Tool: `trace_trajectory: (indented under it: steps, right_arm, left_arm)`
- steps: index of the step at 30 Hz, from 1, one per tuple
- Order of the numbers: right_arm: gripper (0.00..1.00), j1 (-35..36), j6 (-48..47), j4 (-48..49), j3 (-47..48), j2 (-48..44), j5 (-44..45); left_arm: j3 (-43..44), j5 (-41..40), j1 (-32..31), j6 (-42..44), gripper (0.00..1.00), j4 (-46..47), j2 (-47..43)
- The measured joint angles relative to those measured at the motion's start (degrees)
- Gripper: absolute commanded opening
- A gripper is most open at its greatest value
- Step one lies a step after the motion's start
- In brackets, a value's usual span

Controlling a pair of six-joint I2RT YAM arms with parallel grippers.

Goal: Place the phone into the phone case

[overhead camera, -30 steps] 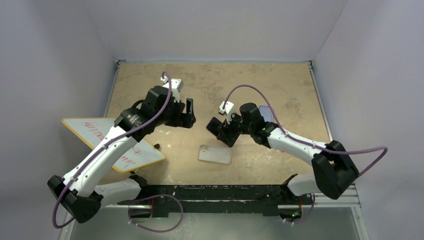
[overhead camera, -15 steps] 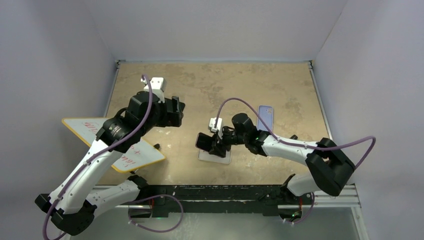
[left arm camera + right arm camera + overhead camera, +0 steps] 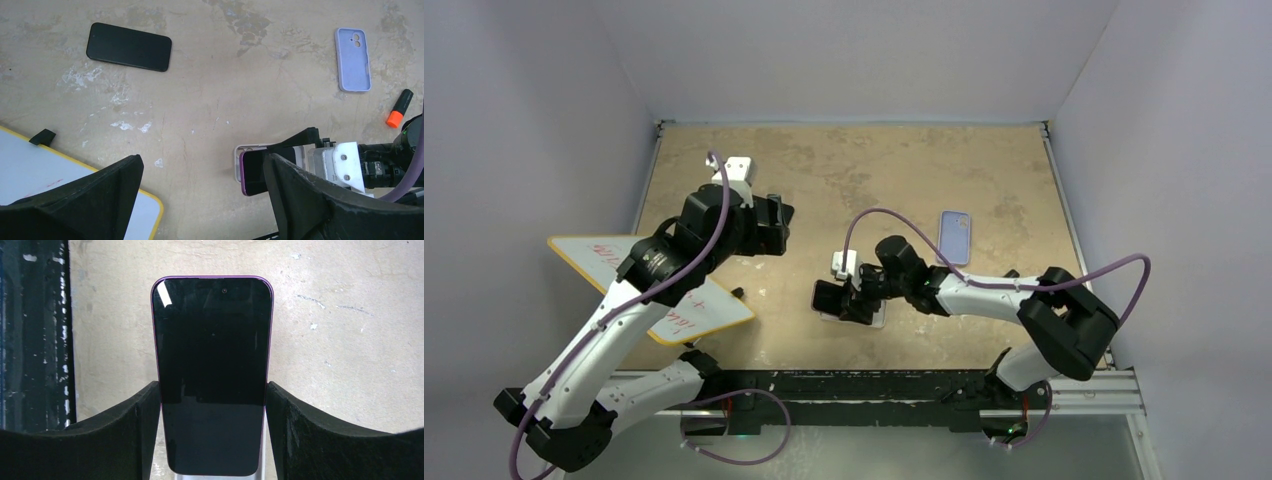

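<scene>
My right gripper [image 3: 212,391] is shut on the purple-edged phone [image 3: 212,365], its fingers pressing the two long sides, screen facing the camera. In the top view the phone [image 3: 828,296] hangs tilted over the clear phone case [image 3: 878,319], which lies flat near the table's front edge. From the left wrist, the phone [image 3: 252,173] overlaps the case's pale rim [image 3: 236,161]; whether they touch I cannot tell. My left gripper [image 3: 779,222] hovers open and holds nothing, up and to the left of the case.
A second black phone [image 3: 129,46] lies on the table behind. A lilac case [image 3: 955,236] rests at the right, with an orange marker [image 3: 398,109] beside it. A yellow-edged whiteboard [image 3: 624,270] overhangs the table's left edge.
The right gripper has carried the phone forward and left, down onto the clear case. The left arm pulled back to the left, then stayed still.
</scene>
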Motion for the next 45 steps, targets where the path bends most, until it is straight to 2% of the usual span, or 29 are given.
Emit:
trace_trajectory:
  steps: [11,18,22,29,34,40,45]
  right_arm:
    - [0.42,0.0,-1.62,0.04,-1.99,0.0,3.96]
    - [0.49,0.0,-1.6,0.15,-2.62,-0.04,5.25]
    - [0.53,0.02,-1.6,0.57,-3.93,-0.72,5.9]
    - [0.68,0.02,-1.16,0.85,-5.49,-2.43,7.19]
    - [0.74,0.04,-0.81,0.55,-5.64,-3.13,7.82]
    - [0.76,0.04,-0.26,-1.79,-5.79,-5.01,8.72]
    - [0.72,0.04,0.2,-2.99,-5.79,-5.62,8.72]
  left_arm:
    - [-1.09,0.24,0.0,-0.57,0.93,0.0,-0.37]
    - [-1.09,0.24,0.0,-0.55,0.92,0.0,-0.28]
    - [-1.09,1.01,0.0,-0.57,0.88,0.04,0.5]
    - [-1.95,4.39,0.0,-0.63,0.85,1.03,3.72]
    - [-1.95,6.29,0.0,-0.57,0.82,1.25,6.34]
    - [-1.95,9.35,0.0,-0.35,0.77,1.27,8.79]
    - [-1.92,12.2,0.0,0.09,0.76,1.16,11.21]
